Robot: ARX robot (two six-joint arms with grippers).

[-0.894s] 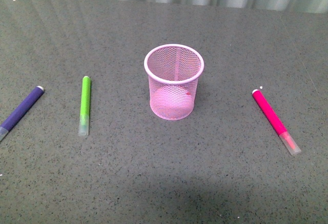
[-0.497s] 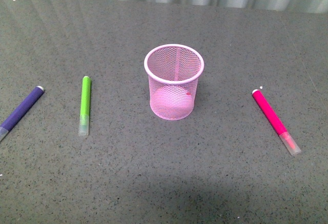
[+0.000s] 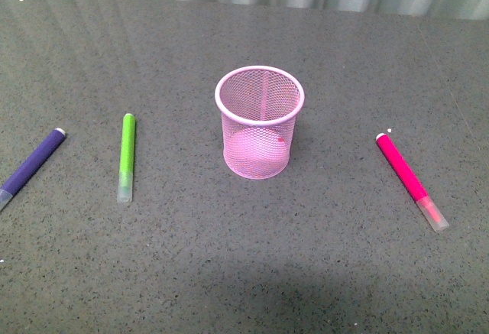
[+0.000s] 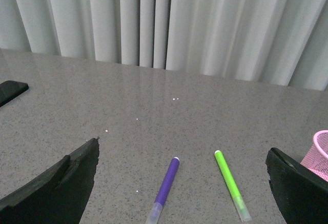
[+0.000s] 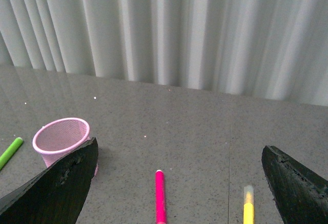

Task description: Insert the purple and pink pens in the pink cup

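The pink cup [image 3: 259,121] stands upright and empty in the middle of the grey table. The purple pen [image 3: 30,166] lies flat at the far left; the pink pen [image 3: 409,179] lies flat at the right. Neither arm shows in the front view. My left gripper [image 4: 182,183] is open above the table, with the purple pen [image 4: 165,189] lying between its fingers; the cup's edge [image 4: 319,155] shows beside one finger. My right gripper [image 5: 179,183] is open, with the pink pen [image 5: 160,196] between its fingers and the cup [image 5: 60,139] by one finger.
A lime green marker [image 3: 127,155] lies between the purple pen and the cup, also in the left wrist view [image 4: 230,184]. A yellow marker [image 5: 248,206] lies near the pink pen. A dark flat object [image 4: 10,90] sits further off. Curtains hang behind the table.
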